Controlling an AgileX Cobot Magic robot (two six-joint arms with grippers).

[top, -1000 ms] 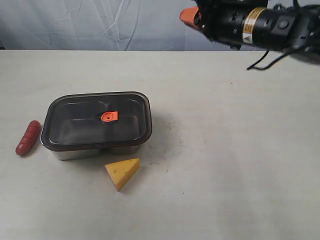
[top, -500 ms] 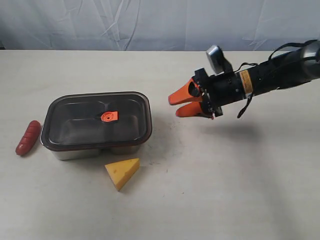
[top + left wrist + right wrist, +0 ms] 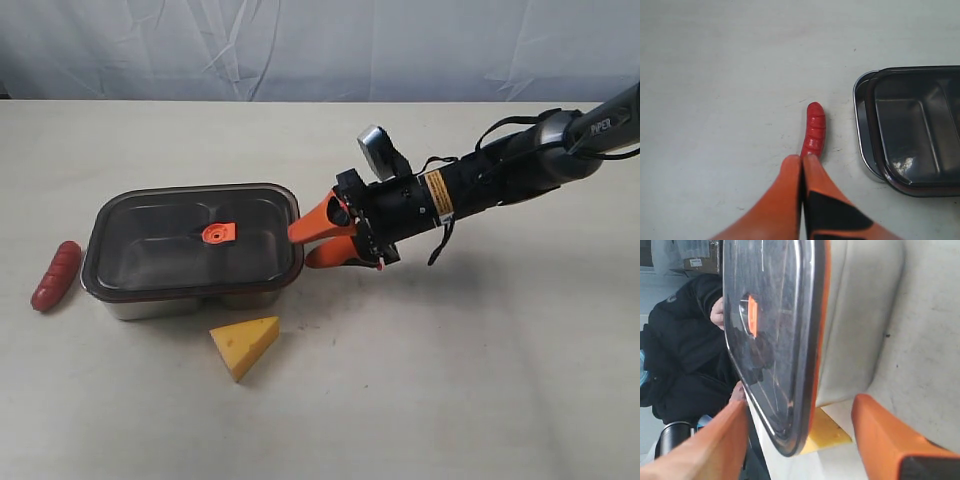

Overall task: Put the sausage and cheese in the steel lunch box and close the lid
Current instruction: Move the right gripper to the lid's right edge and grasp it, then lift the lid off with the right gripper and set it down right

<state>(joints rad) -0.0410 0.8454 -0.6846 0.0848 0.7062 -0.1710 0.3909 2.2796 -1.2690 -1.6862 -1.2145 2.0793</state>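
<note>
Lying at the far left of the table point(image 3: 480, 400), just beside the short end of the box and outside it: the sausage point(image 3: 56, 275). Hovering high above the table with the left pincer point(image 3: 802, 159) pressed together, pinching nothing.

Sitting next along: the steel lunch box point(image 3: 165, 303), wearing the lid point(image 3: 150, 245) fully seated, orange tab point(image 3: 218, 233) facing up. Waiting just in front of the box and apart from it: the cheese point(image 3: 244, 345), likewise not yet inside.

Reaching in low from the right with the right pincer point(image 3: 300, 246) spread wide, bracketing the right-hand rim of the lid without nipping it. Showing, in the right wrist view, that rim running between the two fingers point(image 3: 880, 435).

Judging the step in hand as getting the lid off, both foods being outside. Doing it well probably meaning:
- closing on the lip of the lid alone, with the lower finger tucking under the orange seal and not pressing on the steel wall
- pinching firmly enough that the smooth rim is not slipping out
- peeling this end up first and avoiding a flat pull, since a snug seal could be dragging the whole box along
- watching the box for sliding toward the sausage
- carrying the lid to bare table on the right, well clear of the cheese
</note>
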